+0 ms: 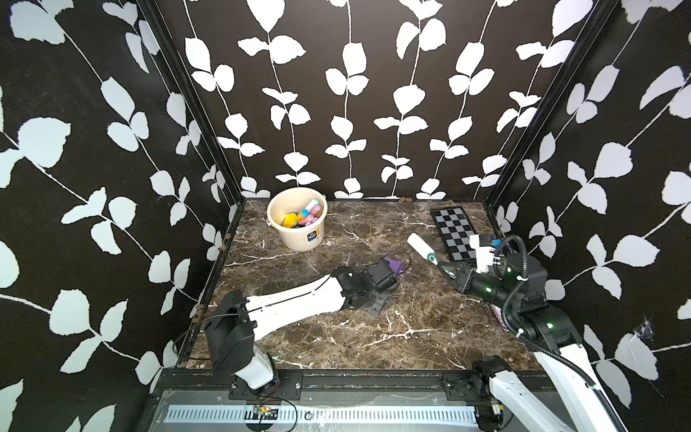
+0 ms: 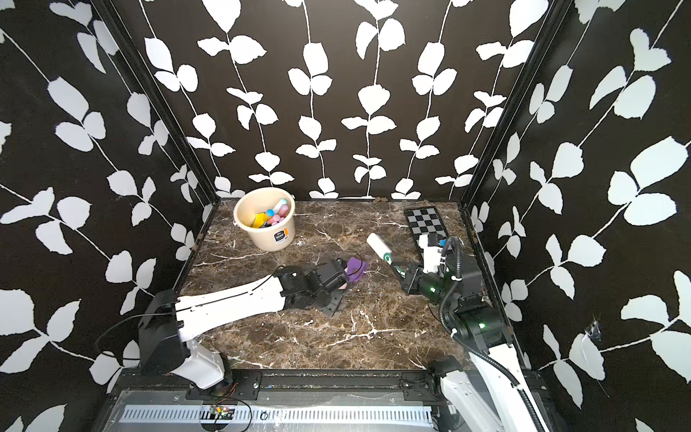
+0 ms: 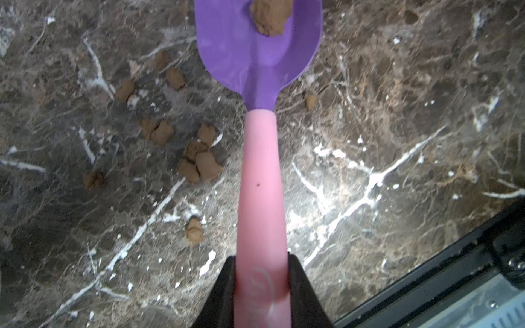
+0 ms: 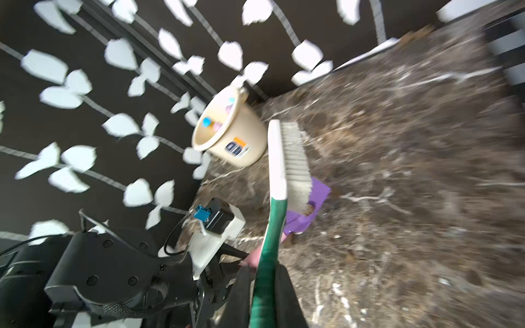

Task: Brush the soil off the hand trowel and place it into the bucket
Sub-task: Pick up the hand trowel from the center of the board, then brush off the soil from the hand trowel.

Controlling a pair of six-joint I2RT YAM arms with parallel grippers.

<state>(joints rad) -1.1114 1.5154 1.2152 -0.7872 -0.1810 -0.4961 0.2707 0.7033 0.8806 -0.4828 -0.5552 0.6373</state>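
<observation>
Left gripper (image 3: 261, 271): clamped tight on the pink handle of the hand trowel (image 3: 260, 170), low end of the handle, fingers (image 3: 301, 284) pressing either side. Purple blade points away from the arm and sits about mid-table, a bit toward the far edge, in both top views (image 1: 394, 264) (image 2: 355, 267). Can't tell if the blade touches the table (image 1: 374, 329).

Soil: one brown clump (image 3: 270, 17) on the blade, toward its tip. About ten loose clumps (image 3: 199, 164) on the marble, nearly all on one side of the handle, one on the other side near the neck.

Right gripper (image 4: 264, 272): fully closed on the green handle of the brush (image 4: 277, 170). White head angled toward the far edge, just right of the blade and apart from it in both top views (image 1: 418, 245) (image 2: 378, 245). Right wrist view is motion-blurred; bristles line up with the blade (image 4: 318, 196) there, contact unclear.

Bucket (image 1: 299, 239): upright near the far-left corner of the table, well apart from the trowel. Yellow, blue, pink and white items inside. Label faces the near edge.

Checkered mat (image 1: 452, 232): flat at the far-right corner, right arm partly over its near end.
</observation>
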